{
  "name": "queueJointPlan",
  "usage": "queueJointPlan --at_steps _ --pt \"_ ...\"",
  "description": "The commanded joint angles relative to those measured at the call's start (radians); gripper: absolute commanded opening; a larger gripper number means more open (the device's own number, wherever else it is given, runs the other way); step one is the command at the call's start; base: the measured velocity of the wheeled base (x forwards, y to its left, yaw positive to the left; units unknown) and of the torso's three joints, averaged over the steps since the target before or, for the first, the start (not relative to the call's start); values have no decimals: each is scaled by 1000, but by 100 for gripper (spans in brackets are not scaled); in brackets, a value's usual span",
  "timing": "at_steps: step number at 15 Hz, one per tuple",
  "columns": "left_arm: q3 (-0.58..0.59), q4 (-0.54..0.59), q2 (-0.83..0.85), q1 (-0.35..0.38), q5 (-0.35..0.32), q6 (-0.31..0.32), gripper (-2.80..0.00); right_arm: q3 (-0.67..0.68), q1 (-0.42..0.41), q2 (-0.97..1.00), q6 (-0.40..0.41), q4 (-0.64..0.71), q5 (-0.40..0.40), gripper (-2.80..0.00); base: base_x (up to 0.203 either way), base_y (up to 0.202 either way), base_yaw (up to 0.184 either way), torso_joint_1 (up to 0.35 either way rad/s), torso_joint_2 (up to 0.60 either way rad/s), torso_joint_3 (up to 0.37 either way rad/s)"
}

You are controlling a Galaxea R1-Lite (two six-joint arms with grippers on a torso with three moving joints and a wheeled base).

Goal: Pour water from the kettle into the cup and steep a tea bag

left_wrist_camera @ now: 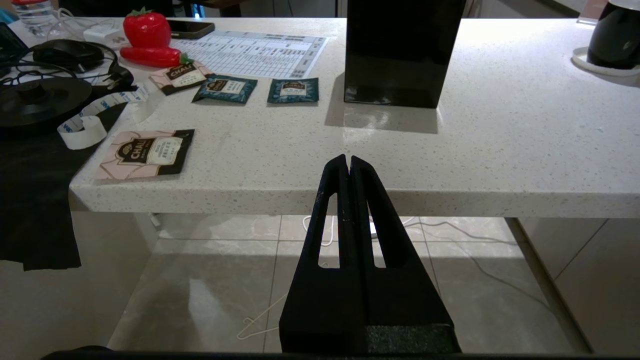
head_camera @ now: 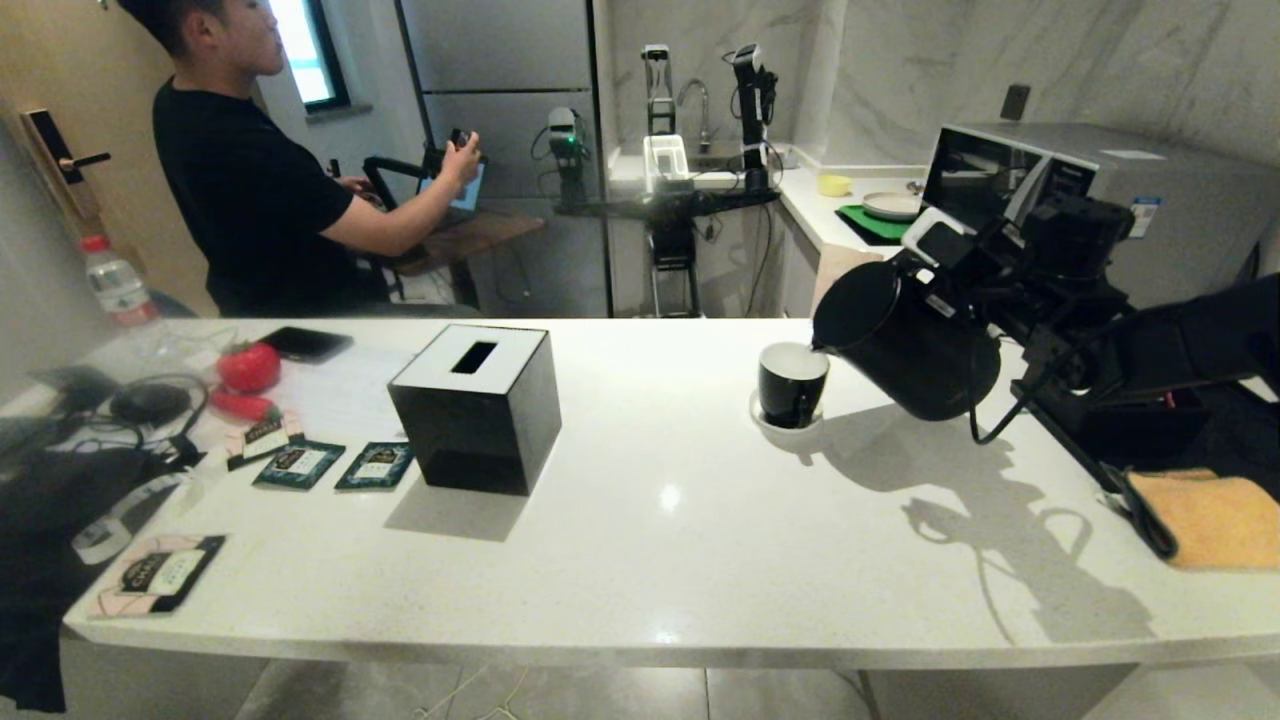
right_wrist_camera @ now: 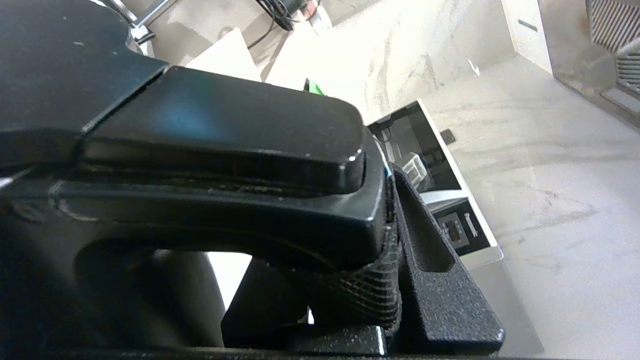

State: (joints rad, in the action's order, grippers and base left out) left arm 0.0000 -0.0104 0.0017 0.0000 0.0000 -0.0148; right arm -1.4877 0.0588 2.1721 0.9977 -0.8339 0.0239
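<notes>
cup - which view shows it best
The head view: the whole cup shows on its saucer, under the tilted kettle's spout. The left wrist view catches only its lower part at the frame's corner. The right wrist view shows none of it.

Cup's contents hidden by rim

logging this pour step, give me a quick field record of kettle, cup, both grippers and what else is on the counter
kettle: tilted, spout over the cup
cup: upright on its white saucer
right gripper: shut on the kettle's handle
left gripper: shut, empty, above counter height
tissue box: left of the cup
sachets: flat, near the tissue box
</notes>
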Motion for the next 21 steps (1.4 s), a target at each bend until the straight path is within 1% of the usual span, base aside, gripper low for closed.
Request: queueJointPlan --at_steps 1,13,21 --pt "0 0 0 0 0 -1 -280 0 1 0 7 -4 -2 -280 0 0 0 0 0 0" --pt "0 0 0 0 0 -1 -280 3 4 -5 59 -2 -21 -280 0 0 0 0 0 0" --pt "0 0 0 0 0 -1 -280 3 1 -3 59 -2 -19 -280 0 0 0 0 0 0"
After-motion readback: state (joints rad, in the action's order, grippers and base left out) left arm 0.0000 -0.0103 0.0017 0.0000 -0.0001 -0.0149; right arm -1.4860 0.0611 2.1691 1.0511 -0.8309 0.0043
